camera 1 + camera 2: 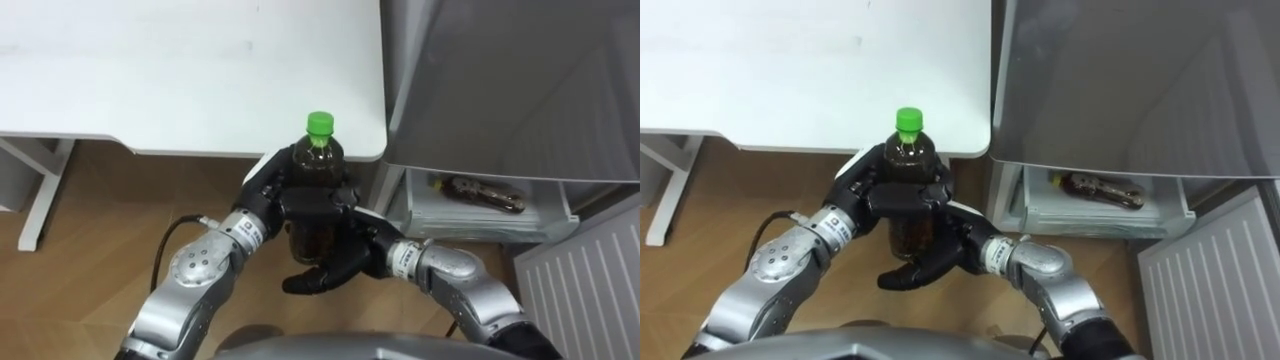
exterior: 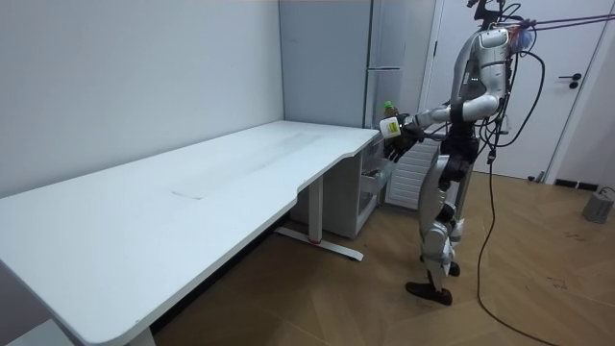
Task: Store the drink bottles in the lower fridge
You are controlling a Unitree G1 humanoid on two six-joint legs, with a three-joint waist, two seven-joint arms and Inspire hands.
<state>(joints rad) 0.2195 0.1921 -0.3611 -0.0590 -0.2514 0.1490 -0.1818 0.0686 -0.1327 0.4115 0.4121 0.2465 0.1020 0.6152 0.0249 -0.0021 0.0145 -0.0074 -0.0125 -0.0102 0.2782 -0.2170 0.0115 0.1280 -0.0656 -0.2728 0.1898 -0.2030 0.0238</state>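
In the left eye view, the clear plastic bottle of dark drink with a green cap stands upright in the air just off the corner of the white table top. The left hand has its fingers wrapped round the bottle's shoulder, and the right hand is open beside the lower part, ready to grasp it. To the right, under the grey fridge front, the white lower fridge drawer is pulled out, and a second dark bottle lies in it. In the room view, the robot stands at the table's end beside the tall fridge, carrying the bottle at chest height. The right eye view shows the same hold, with the drawer near on the right. This looks like the carrying step: the next move calls for passing the bottle from the left hand to the right hand.
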